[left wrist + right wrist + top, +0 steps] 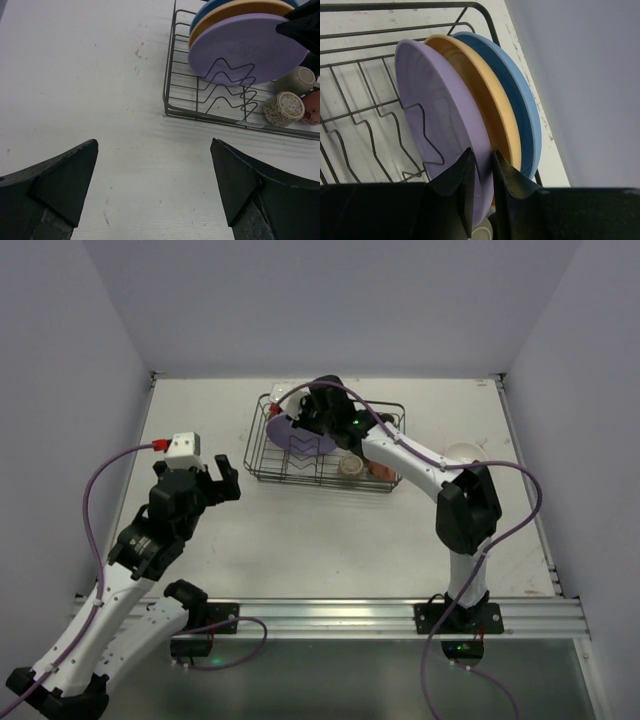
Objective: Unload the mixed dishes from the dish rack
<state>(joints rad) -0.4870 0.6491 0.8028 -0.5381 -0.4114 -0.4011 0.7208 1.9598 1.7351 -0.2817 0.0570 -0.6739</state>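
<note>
- Three plates stand on edge in the dish rack (172, 75), packed close: a purple plate (435, 125) in front, a yellow plate (480, 95) behind it and a blue plate (515, 95) at the back.
- The right gripper (482, 152) is narrowed onto the purple plate's rim, one finger on each face.
- The left gripper (154, 142) hangs over the table (75, 75) left of the rack, spread wide and holding nothing.
- A speckled beige cup (284, 108) and a pink cup (312, 107) lie in the rack beside the plates.
</note>
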